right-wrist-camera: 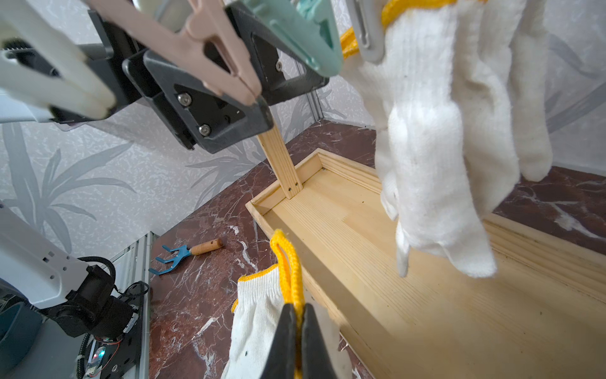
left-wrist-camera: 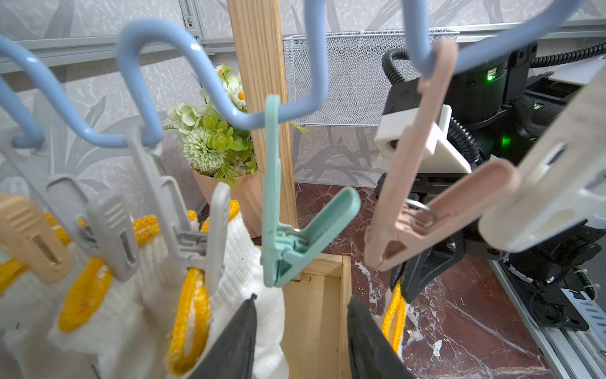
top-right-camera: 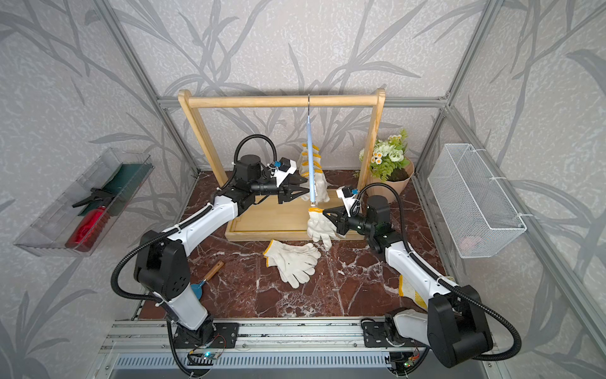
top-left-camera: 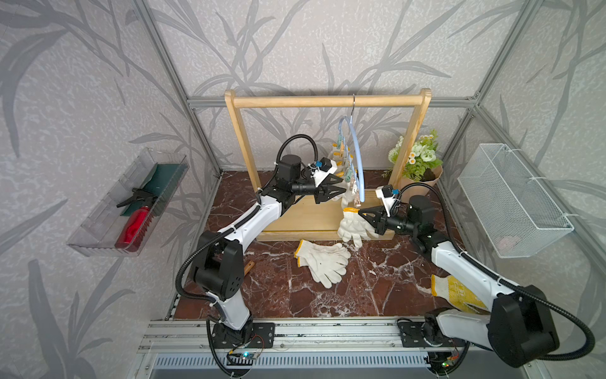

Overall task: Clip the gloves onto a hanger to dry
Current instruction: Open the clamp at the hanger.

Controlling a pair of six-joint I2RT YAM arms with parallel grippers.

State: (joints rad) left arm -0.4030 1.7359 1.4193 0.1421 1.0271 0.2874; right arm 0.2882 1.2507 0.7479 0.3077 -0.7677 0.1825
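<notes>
- Right gripper [right-wrist-camera: 296, 316] is pinched tight on the yellow cuff loop [right-wrist-camera: 288, 262] of 1 white glove [top-left-camera: 352, 226], which dangles just below the blue hanger [top-left-camera: 355, 141].
- Left gripper [left-wrist-camera: 301, 300] is partly spread and empty, near a free green clip [left-wrist-camera: 275, 197].
- Loose gloves [top-left-camera: 324, 262] lie on the table [top-left-camera: 288, 295]; clipped gloves [left-wrist-camera: 98, 295] hang from the hanger.
- Likely soft, light and floppy; the firmer cuff is the best hold.
- The wrist and top views show the loop grip; the top views show the loose gloves.
</notes>
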